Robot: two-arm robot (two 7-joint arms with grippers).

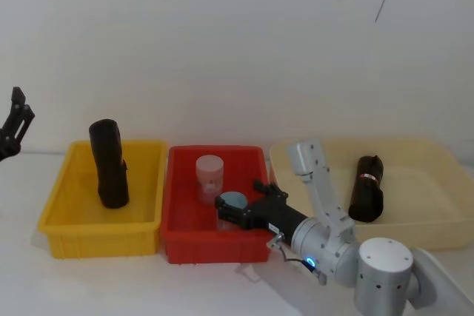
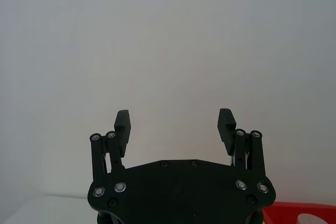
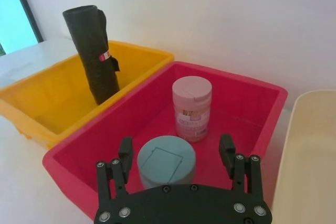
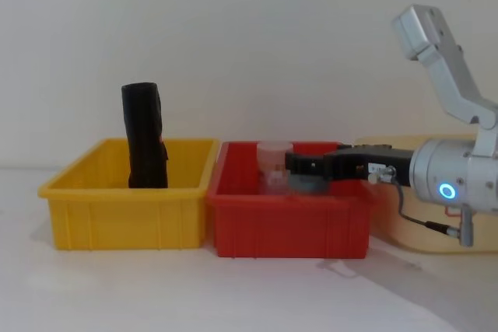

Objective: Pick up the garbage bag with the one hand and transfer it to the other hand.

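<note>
Garbage bag (image 1: pixel 109 164): black roll, stood upright and slightly tilted in the yellow bin (image 1: pixel 59 205) at the left, a white-and-red label band at its middle visible from the right wrist view; bin floor around it lay bare. Red bin (image 1: pixel 215 246), touching the yellow bin's right wall, held a pale pink-lidded jar (image 1: pixel 209 175) toward the far side and a teal-lidded jar (image 1: pixel 232 209) nearer. Right gripper (image 1: pixel 226 214) hung over the red bin's near-right part, fingers spread, one on each side of the teal-lidded jar. Cream tray (image 1: pixel 444 157) at the right held a second black roll (image 1: pixel 366 189) lying flat on its floor. Left gripper (image 2: pixel 175 121), raised at the far left, well apart from the bins, fingers spread wide with nothing between them.
</note>
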